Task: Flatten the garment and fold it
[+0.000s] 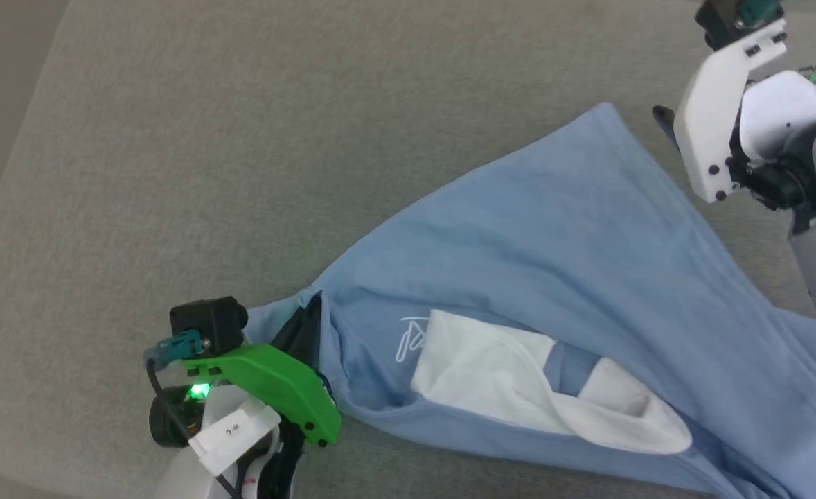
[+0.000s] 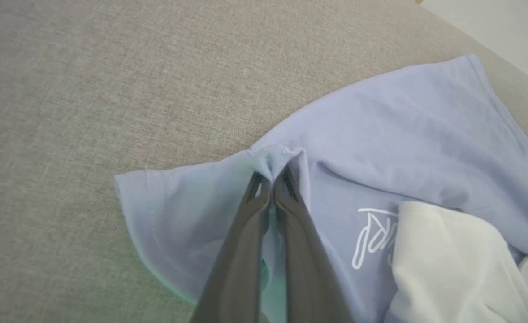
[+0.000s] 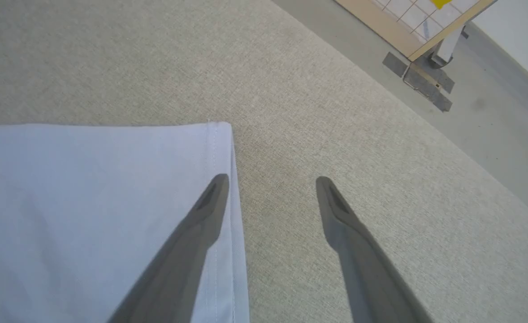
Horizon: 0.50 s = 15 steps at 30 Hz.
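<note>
Our left gripper (image 2: 271, 186) clamps the garment (image 2: 403, 134); our right gripper (image 3: 270, 180), spread, straddles its hem corner (image 3: 219, 131) and should pinch there before we stretch it flat.

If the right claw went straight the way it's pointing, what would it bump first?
Probably the grey fabric surface, just beside the hemmed corner of the garment. One finger of the right claw overlaps that hem, so it might brush cloth first.

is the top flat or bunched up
Bunched, not flat: the top gathers into a pinch at the shut left gripper, creases run from there, and its white lining lies crumpled on it.
</note>
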Motion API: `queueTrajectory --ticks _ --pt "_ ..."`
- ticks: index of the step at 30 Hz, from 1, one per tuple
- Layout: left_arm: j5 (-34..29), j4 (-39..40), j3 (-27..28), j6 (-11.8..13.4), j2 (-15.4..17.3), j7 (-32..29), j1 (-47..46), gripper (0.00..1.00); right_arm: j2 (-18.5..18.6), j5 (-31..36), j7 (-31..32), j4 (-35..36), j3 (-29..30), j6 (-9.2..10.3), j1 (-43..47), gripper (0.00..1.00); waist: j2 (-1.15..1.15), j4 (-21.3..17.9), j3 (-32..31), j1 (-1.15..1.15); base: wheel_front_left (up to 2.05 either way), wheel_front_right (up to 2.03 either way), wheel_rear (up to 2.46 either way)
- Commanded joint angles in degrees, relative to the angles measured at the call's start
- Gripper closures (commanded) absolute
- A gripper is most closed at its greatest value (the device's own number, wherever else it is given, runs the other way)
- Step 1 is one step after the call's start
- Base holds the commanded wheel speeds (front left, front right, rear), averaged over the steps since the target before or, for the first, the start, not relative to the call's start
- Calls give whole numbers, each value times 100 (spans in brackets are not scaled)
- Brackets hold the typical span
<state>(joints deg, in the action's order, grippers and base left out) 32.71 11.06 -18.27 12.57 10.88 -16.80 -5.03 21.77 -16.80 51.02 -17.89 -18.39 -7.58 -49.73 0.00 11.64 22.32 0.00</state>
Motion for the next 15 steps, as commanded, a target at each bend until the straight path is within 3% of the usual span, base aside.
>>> queueTrajectory --ticks 1,4,15 --pt "-43 -31 -6 -36 -38 62 -116 100 23 9 195 -35 -110 9 -144 0 0 535 566 0 0 0 0" --pt "-11 -127 -34 -79 -103 156 -146 100 116 -49 689 -68 -483 9 -382 0 0 626 723 0 0 0 0" --pt "70 -467 -133 -207 -257 347 -287 100 485 -524 1539 -117 -1400 9 -474 0 0 746 907 0 0 0 0"
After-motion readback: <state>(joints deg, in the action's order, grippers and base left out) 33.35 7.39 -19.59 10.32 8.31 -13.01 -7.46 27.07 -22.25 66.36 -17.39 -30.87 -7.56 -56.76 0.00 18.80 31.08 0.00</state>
